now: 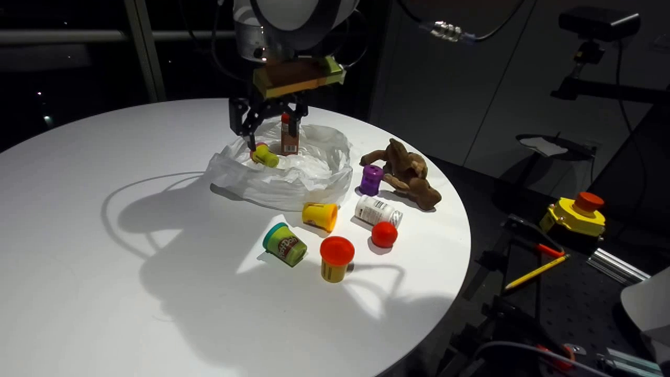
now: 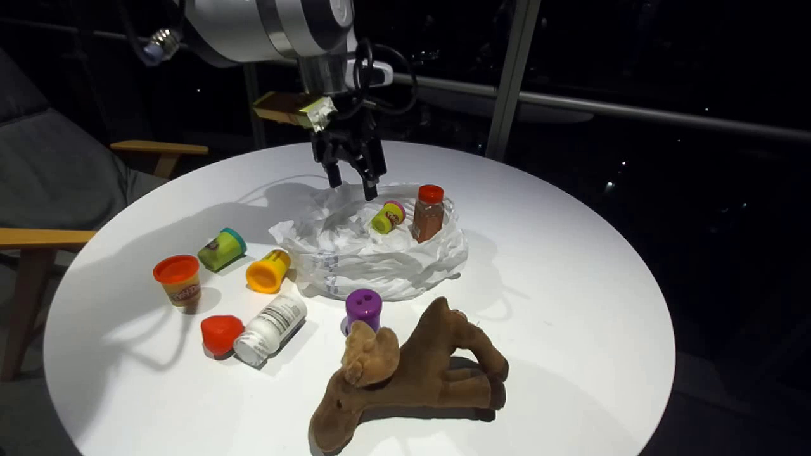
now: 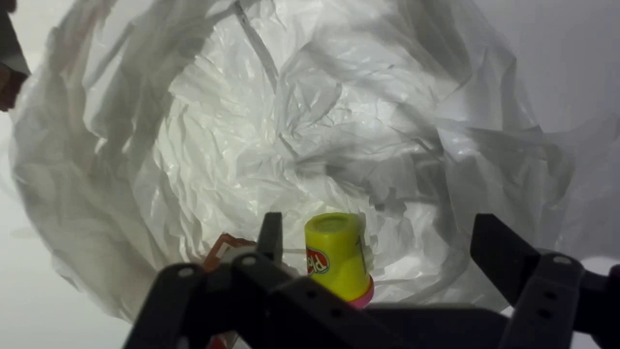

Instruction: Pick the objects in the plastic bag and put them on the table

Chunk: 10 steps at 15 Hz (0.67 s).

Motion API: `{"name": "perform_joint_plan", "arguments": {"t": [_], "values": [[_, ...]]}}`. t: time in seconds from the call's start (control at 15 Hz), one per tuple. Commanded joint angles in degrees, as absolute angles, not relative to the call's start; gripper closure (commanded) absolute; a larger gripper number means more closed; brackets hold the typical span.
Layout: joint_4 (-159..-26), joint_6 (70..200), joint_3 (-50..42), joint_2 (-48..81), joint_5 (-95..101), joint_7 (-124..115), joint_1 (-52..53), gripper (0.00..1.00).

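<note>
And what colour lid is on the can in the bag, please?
A pink lid, clearest in the wrist view.

I can read Play-Doh here.
In an exterior view, it is on the green can [image 1: 284, 244], on the near side of the plastic bag [image 1: 277, 189]. In an exterior view, it is on the can with the red lid [image 2: 178, 280], at the left. The yellow can with the pink lid [image 3: 339, 256] shows part of it. The dark red bottle [image 1: 290, 138] has a bar code. Words on the white bottle [image 2: 272, 328] are too tiny.
</note>
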<state>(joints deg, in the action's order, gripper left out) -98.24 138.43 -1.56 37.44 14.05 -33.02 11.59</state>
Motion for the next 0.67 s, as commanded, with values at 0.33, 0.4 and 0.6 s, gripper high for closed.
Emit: {"name": "perform_joint_plan", "arguments": {"t": [0.33,0.4,0.6], "values": [[-81.43,134.61,-4.29,49.91,11.85,-24.58,11.33,0.0],[-80.05,134.07,-4.32,50.97,11.6,-24.04,11.11,0.0],[-75.76,132.06,-3.76,53.98,9.95,-21.77,9.94,0.04]]}}
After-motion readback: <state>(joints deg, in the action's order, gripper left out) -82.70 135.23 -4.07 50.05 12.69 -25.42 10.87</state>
